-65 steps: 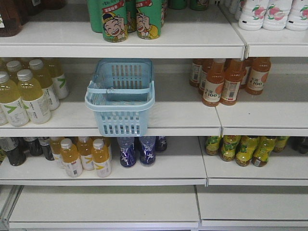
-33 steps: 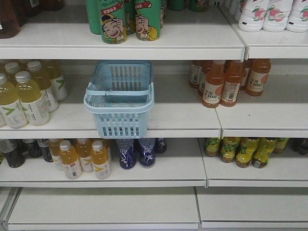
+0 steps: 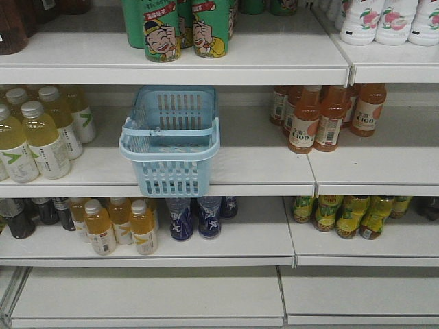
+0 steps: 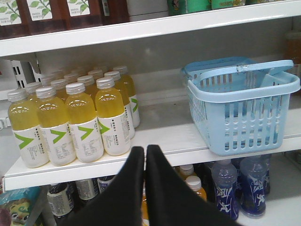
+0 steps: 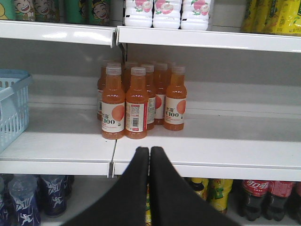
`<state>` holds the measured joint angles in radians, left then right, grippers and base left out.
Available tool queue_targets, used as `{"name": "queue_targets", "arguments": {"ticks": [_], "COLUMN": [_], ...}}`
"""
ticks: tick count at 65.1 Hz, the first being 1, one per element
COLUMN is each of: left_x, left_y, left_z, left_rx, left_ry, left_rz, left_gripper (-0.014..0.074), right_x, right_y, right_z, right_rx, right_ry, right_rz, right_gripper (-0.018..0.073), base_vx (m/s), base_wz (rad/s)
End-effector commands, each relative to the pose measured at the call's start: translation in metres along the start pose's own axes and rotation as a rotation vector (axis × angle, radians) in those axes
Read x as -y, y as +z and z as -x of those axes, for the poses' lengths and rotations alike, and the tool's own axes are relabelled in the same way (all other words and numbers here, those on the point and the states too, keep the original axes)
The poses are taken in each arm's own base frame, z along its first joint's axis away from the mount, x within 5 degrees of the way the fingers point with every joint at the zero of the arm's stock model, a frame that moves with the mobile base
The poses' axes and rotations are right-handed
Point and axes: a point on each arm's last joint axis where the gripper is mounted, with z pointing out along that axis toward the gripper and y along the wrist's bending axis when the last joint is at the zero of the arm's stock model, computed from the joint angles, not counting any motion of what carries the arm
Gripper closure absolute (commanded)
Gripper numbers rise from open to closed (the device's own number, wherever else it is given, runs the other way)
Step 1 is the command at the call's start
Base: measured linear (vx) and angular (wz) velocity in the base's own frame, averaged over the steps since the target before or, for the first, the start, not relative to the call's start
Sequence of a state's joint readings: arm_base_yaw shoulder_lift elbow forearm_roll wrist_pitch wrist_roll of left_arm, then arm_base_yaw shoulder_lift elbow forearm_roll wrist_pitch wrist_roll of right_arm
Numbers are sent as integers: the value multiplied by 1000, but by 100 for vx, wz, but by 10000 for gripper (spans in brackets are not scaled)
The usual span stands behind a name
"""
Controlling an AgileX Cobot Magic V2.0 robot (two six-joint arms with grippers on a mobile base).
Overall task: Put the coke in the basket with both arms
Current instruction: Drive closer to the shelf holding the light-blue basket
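Basket (image 3: pixel 171 175) in the same place as before

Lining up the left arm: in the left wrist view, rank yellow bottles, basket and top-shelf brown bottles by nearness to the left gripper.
From the left gripper:
1. yellow bottles, just ahead, slightly left.
2. basket, off to the right.
3. brown bottles, high up, upper left.

Basket (image 3: pixel 171 177) sits on middle shelf (image 3: pixel 260 164), at its near edge. Left of it: bottle pack (image 3: pixel 41 133), near but apart. Right, well apart: C100 bottles (image 3: pixel 326 116), farther back. Cans (image 3: pixel 185 27) on upper shelf (image 3: pixel 274 55), above basket. Small bottles (image 3: pixel 195 218) on lower shelf (image 3: pixel 254 236), directly below it.
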<state>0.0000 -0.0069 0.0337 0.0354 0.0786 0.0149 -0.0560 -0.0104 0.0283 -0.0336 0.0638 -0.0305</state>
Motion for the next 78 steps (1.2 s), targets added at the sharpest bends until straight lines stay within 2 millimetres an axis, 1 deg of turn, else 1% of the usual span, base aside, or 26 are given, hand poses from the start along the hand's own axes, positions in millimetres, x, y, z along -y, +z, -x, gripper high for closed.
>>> {"name": "queue_targets", "arguments": {"ticks": [1, 12, 16, 23, 30, 37, 45, 49, 53, 57, 63, 78], "left_x": [0, 0, 0, -1, -1, -1, -1, -1, 0, 0, 0, -3], "left_y": [-2, -2, -2, -4, -6, -6, -4, 0, 4, 10, 20, 45], "left_z": [8, 8, 11, 22, 30, 45, 73, 89, 103, 114, 119, 123], "left_rx": [91, 92, 129, 203, 168, 101, 56, 22, -28, -77, -125, -83], "left_ry": [-9, -9, -11, -109, -167, -172, -242, -276, -238, -187, -174, -182], "left_rz": [-1, -1, 0, -3, -10, -15, -33, -45, -53, -61, -62, -35], "left_gripper": [603, 603, 603, 603, 603, 603, 603, 603, 603, 603, 603, 603], "right_x": [0, 0, 0, 0, 0, 0, 0, 0, 0, 0, 0, 0], "right_y": [-1, -1, -1, -1, -1, -1, -1, -1, -1, -1, -1, -1], "right_z": [4, 4, 4, 4, 4, 4, 4, 4, 4, 4, 4, 4], "right_rx": [77, 77, 77, 77, 77, 77, 77, 77, 77, 77, 77, 77], "right_ry": [-9, -9, -9, -9, -9, -9, -9, -9, -9, -9, -9, -9], "right_rz": [-8, -8, -8, -8, -8, -8, -5, -5, -5, -5, -5, -5], "right_gripper": [568, 568, 568, 568, 568, 568, 568, 568, 568, 568, 568, 568], "base_vx": [0, 0, 0, 0, 0, 0, 0, 0, 0, 0, 0, 0], "base_wz": [0, 0, 0, 0, 0, 0, 0, 0, 0, 0, 0, 0]}}
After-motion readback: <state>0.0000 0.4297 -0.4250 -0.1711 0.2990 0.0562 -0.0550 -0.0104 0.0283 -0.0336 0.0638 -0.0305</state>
